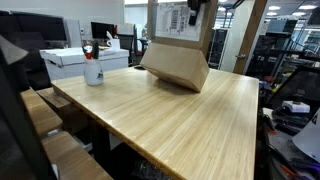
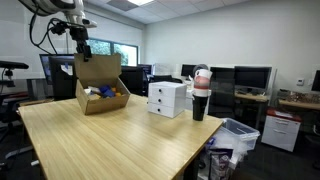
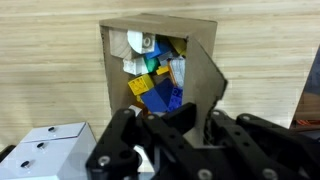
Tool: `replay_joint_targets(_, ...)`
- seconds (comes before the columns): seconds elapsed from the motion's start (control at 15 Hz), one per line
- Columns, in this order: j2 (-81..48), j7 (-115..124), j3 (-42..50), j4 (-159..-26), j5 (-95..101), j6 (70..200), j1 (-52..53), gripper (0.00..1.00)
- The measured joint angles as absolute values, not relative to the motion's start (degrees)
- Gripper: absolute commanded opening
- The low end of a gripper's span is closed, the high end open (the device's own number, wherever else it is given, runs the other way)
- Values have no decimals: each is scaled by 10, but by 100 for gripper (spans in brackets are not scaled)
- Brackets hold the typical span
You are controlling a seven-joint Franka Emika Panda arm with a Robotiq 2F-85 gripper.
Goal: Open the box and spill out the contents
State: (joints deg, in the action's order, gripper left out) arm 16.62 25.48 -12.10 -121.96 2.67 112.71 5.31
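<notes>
A pale wooden table [image 1: 180, 130] fills an office room, with dark monitors [image 2: 250, 78] on desks behind it. The open cardboard box [image 2: 108, 104] sits at the far end of the table, tilted in an exterior view [image 1: 175, 65], with colourful toy blocks [image 3: 155, 85] inside. The gripper [image 2: 82, 47] is at the top of the raised flap [image 3: 205, 80]; its fingers pinch the flap. Nearby stand a white drawer unit [image 2: 167, 98] and a stack of cups [image 2: 200, 95].
</notes>
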Motion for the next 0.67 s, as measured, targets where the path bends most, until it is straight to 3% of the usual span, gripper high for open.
replay_joint_targets(0.67,162,255,-127,-1195,8,1128,58,4)
